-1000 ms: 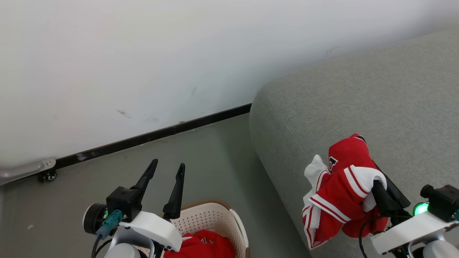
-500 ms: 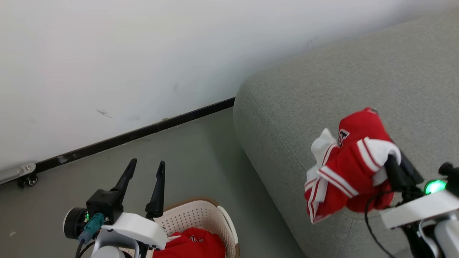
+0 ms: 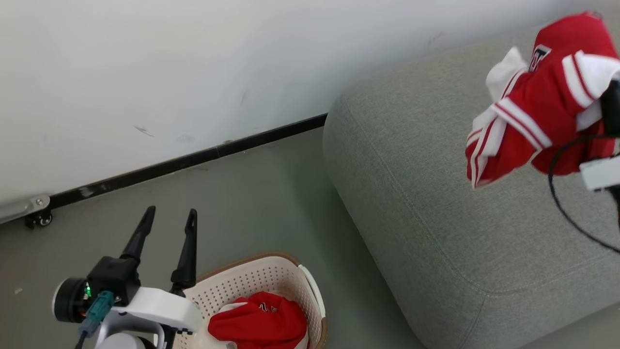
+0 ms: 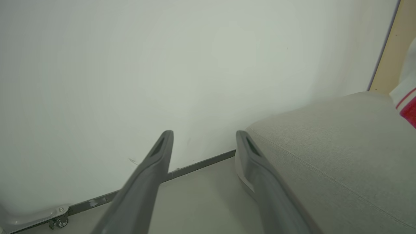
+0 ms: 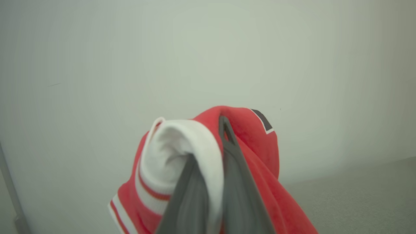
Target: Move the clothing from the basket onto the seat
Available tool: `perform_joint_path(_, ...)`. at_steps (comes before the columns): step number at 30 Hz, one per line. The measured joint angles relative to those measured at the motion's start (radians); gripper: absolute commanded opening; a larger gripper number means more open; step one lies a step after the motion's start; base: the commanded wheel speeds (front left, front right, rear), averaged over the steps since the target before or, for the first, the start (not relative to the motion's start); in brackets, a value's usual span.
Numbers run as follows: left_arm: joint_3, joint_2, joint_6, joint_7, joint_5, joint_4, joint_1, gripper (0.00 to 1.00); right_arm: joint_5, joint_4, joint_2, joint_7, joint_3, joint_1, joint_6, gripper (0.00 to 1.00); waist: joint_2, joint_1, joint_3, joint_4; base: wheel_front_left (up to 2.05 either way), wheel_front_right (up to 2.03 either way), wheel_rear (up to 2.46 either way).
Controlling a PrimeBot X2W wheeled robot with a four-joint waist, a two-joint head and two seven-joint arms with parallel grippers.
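The red garment [image 3: 533, 97] hangs bunched in the air above the seat [image 3: 436, 194], apparently clear of the cushion. Its white-and-striped folds droop to the left of the fingers that carry it. The right end effector [image 5: 209, 152] is clamped on it, fingers pressed together with fabric wrapped over the left one. We judge that the coming move turns on one relation: the seat lies directly below this load, so setting it down calls for a descent, not more travel sideways. The bundle's long axis runs down and to the left, toward the seat's rounded end, so that low corner should meet the upholstery first.

A second red garment [image 3: 261, 322] lies in the basket [image 3: 271, 278] on the floor, well apart from the seat. The left end effector [image 3: 171, 210] hovers just beside the basket, fingers spread and empty, pointing at the wall. We count that arm as the nearer one for that piece.
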Motion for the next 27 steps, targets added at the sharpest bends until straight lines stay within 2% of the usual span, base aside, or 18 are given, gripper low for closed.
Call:
perform_joint_path(9,0.030,0.053,0.015,-0.001,0.015,-0.065,0.004,1.00,-0.018,0.109,-0.030,0.050,-0.063,-0.155,0.000,0.00,0.0000,0.0000,0.047,0.021,0.00,0.00,0.00)
perform_joint_path(16,0.040,0.088,0.021,0.012,0.037,-0.135,0.004,1.00,-0.032,0.242,-0.050,0.060,-0.152,-0.276,0.000,0.00,0.0000,0.0000,0.103,0.050,0.00,0.00,0.00)
perform_joint_path(27,0.042,0.137,0.020,0.056,0.062,-0.230,0.003,1.00,-0.118,0.421,-0.083,0.053,-0.202,-0.336,0.000,0.00,0.0000,0.0000,0.188,0.102,0.00,0.00,0.00)
